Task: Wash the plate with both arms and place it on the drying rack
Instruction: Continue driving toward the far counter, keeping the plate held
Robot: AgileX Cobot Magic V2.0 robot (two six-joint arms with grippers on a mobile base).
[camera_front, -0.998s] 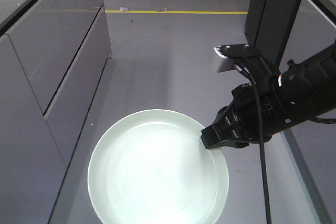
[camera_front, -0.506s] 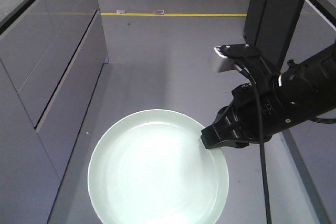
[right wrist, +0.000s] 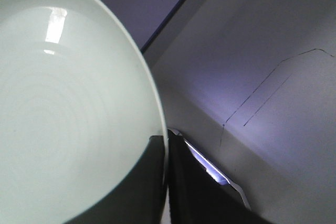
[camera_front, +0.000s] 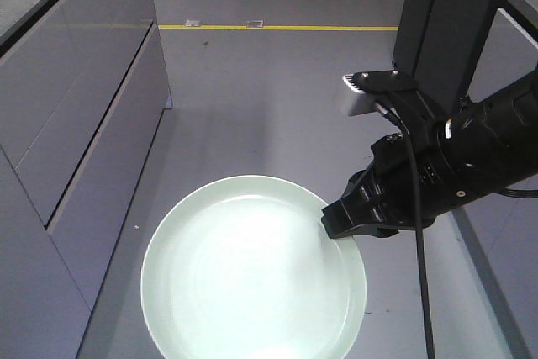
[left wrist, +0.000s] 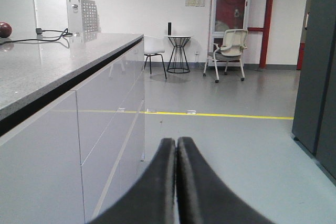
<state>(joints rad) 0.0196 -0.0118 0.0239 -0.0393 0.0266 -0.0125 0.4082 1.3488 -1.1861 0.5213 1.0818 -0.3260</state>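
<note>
**A:** Front view, and there's the plate, pale green, face up, hanging over the floor with nothing beneath it.

**B:** It's held by one edge only. The right gripper is clamped on the rim at the plate's right side, and the black arm reaches in from the right. A small grey module sits on top of it.

**A:** The right wrist view backs that up. One finger lies on the plate's upper face and the other sits below, with the rim pinched between them.

**B:** The plate fills the left of that view. You can see faint rings on its face and a bright glint near the top.

**A:** And the left side?

**B:** The left gripper is closed, jaws pressed flat together with nothing between them. It points out across the floor towards a yellow line.

**A:** There's a counter on its left, speckled grey, with a cable lying on top and pale cabinets under it. A chair stands far back by the wall.

**B:** In the front view the plate hangs between those cabinets on the left and the arm on the right, touching nothing but the gripper.
</note>
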